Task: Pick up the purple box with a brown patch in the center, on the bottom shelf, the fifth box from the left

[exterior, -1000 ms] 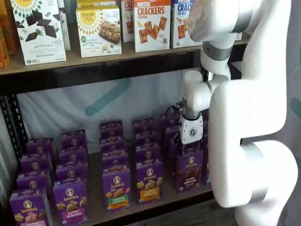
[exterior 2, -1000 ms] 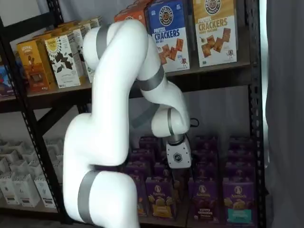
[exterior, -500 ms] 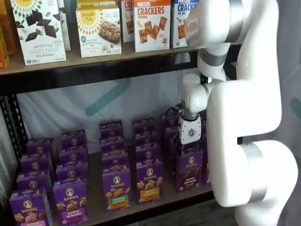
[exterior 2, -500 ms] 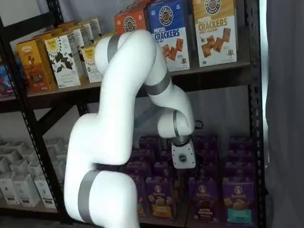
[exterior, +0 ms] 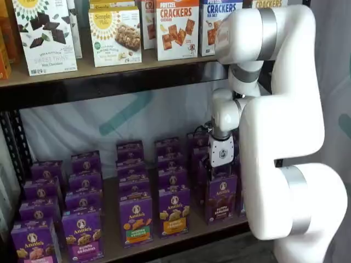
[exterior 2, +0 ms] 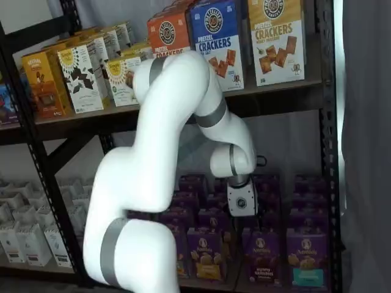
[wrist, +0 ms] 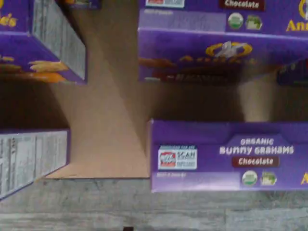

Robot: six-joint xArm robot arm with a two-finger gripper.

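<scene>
Gripper point(exterior: 220, 164): white body hanging above the small purple chocolate-bunny carton point(exterior: 221, 198); jaws spread, grasping nothing.
Shelf: tan wooden bottom board point(exterior: 111, 219) lying beneath.

You are looking at the bottom shelf point(exterior: 112, 219) with rows of purple Annie's cartons running front to back. The purple box point(exterior: 221, 198) with the dark brown picture stands at the front edge, toward the shelf's right end, just beside the orange-banded box point(exterior: 174, 211). The gripper point(exterior: 221, 167) hangs directly above that purple box, its white body pointing down; its fingers, faint against the cartons behind, stand open and empty. The white arm point(exterior: 279, 126) covers the shelf's right end. On the upper board point(exterior: 109, 68) sit cracker boxes point(exterior: 176, 28) and a chocolate thins box point(exterior: 45, 35).
</scene>
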